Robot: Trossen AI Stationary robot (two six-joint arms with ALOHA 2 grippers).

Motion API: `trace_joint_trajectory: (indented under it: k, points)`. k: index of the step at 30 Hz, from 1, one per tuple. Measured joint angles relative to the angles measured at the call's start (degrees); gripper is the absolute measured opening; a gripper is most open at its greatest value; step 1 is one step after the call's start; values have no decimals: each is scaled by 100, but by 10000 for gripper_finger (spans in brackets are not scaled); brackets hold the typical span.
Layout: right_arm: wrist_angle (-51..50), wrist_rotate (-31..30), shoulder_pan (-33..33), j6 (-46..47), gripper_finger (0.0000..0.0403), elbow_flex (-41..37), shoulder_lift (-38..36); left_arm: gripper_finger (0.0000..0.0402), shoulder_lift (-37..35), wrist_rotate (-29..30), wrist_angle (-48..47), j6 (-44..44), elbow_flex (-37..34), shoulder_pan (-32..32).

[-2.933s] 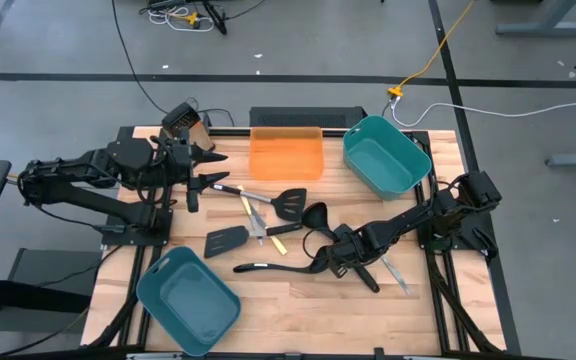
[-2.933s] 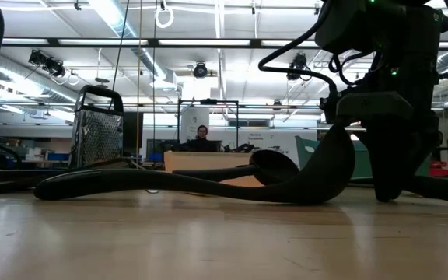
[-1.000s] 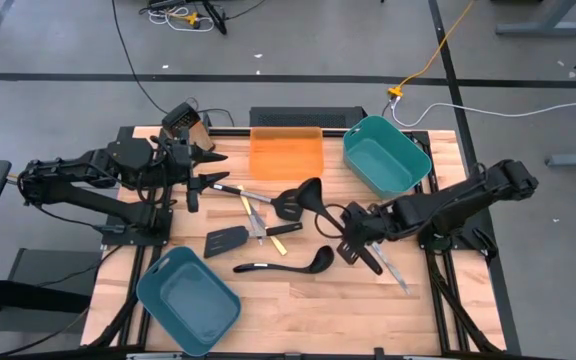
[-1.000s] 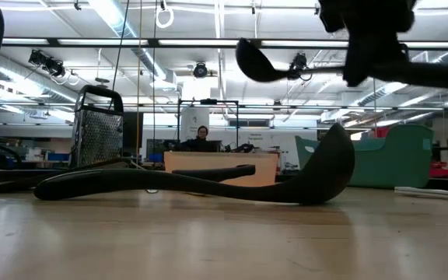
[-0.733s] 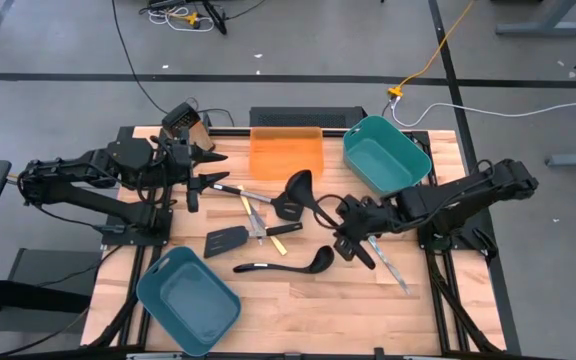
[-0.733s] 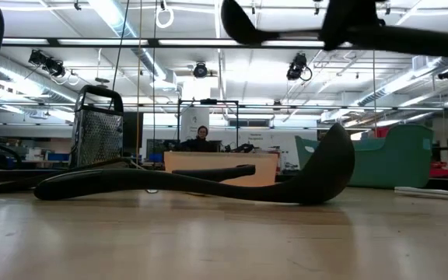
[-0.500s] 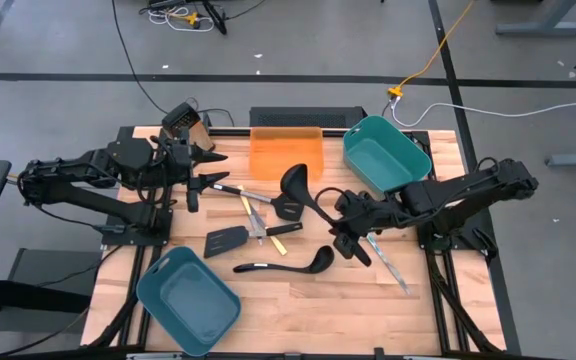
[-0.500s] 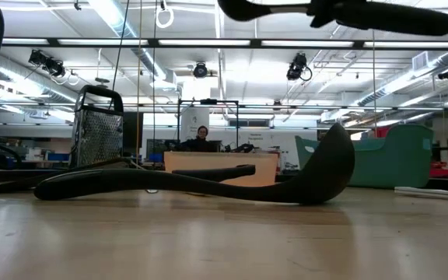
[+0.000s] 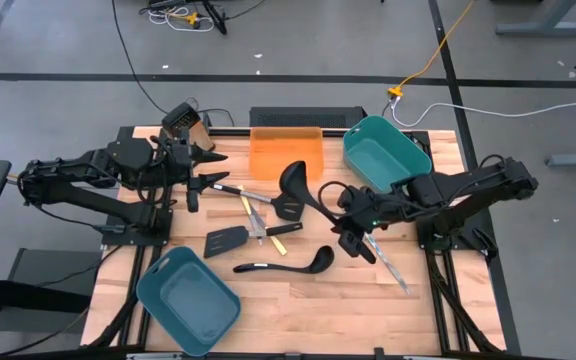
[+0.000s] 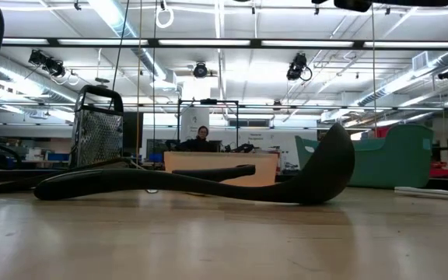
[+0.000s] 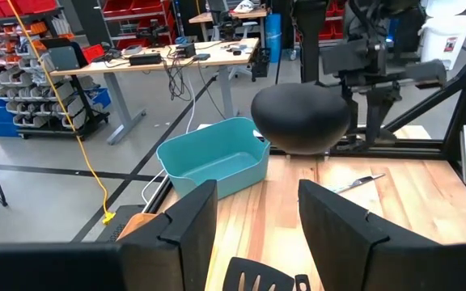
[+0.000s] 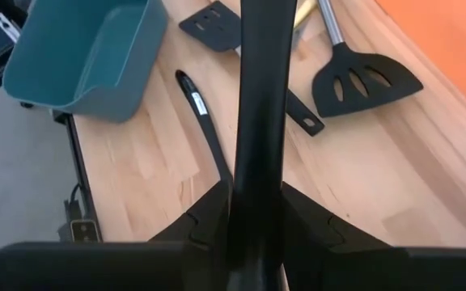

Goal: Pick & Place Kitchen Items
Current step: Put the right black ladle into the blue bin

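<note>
Now carrying a black ladle aloft over mid-table | right gripper pinching its handle | left gripper idling spread, far-left | next: swinging toward a teal bin, releasing.

no legible text, no readable labels, brands, numbers or signs

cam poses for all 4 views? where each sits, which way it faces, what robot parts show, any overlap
High: overhead, straight down; both arms, right gripper holding a ladle.
Low: table height, level across; second ladle lying flat.
Left wrist: forward past the open left gripper; the held ladle's bowl, right arm.
Right wrist: down that handle.
Shared: the held ladle, except in low.
</note>
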State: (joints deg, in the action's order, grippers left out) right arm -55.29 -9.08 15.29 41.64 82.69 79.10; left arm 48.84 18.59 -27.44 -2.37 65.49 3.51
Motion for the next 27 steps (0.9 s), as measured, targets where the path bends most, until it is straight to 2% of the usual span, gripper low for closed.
trace_joint_trajectory:
  k: [8,16,27]
  points:
    - [-873,118,-114,-469,88,868,363,181,0,2,0,-2,0,-2]
    - [-1193,318,-294,-943,88,1555,780,181,0,0,0,-2,0,0]
    - [-1287,635,-576,-1309,88,1642,1134,181,0,2,43,-1,0,-2]
